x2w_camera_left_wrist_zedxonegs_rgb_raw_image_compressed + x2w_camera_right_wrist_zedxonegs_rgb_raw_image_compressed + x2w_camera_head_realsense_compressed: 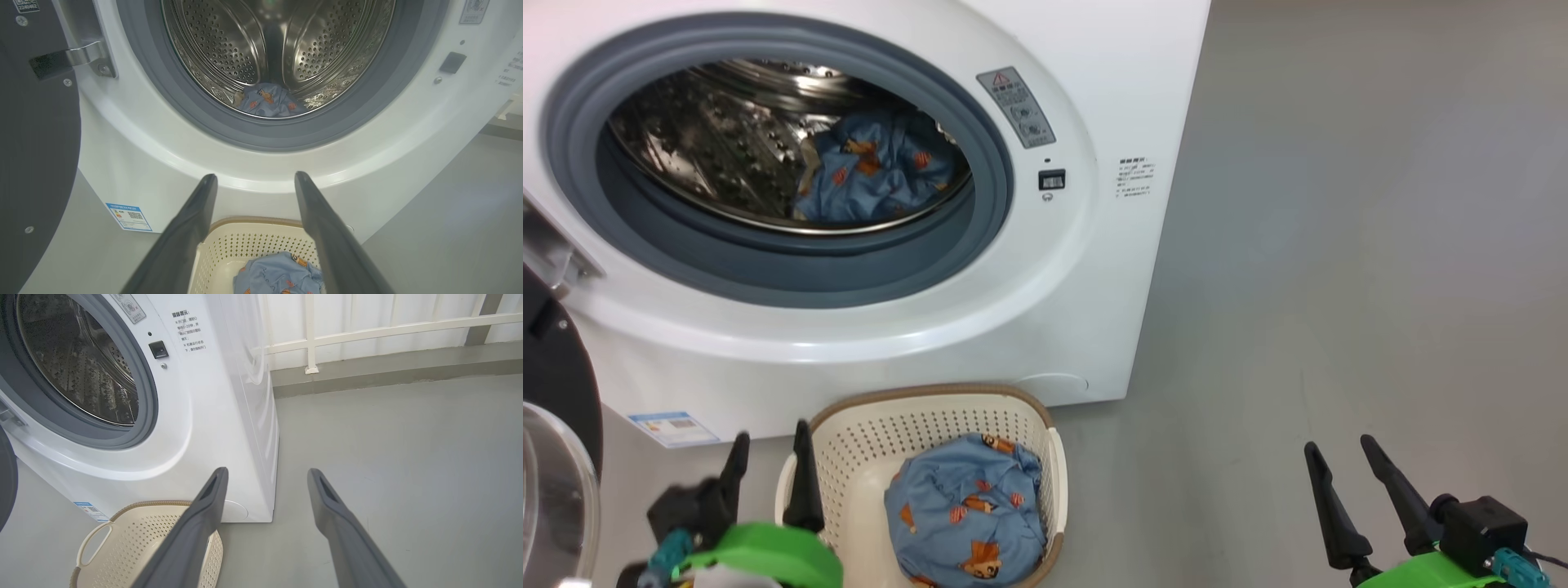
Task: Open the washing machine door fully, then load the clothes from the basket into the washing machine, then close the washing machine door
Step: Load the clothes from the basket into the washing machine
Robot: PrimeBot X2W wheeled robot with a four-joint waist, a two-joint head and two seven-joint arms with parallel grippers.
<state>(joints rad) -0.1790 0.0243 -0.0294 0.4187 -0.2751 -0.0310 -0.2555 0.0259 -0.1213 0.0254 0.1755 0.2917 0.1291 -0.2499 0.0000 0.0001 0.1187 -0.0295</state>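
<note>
**Loading in hand: one garment left**

Washing machine door (560, 376) stands open at the left. One blue printed garment (874, 167) lies in the drum (711, 131); a second garment (968, 514) fills the basket (866, 441) on the floor (1339, 245) before the washing machine (1111, 98). Left claw (772, 433), wide and empty, hovers at the basket's left rim; right claw (1339, 443), equally wide, at near right. Next: likely lower the left claw and pinch the cloth

Washing machine door (560, 384) mostly off-frame
</note>
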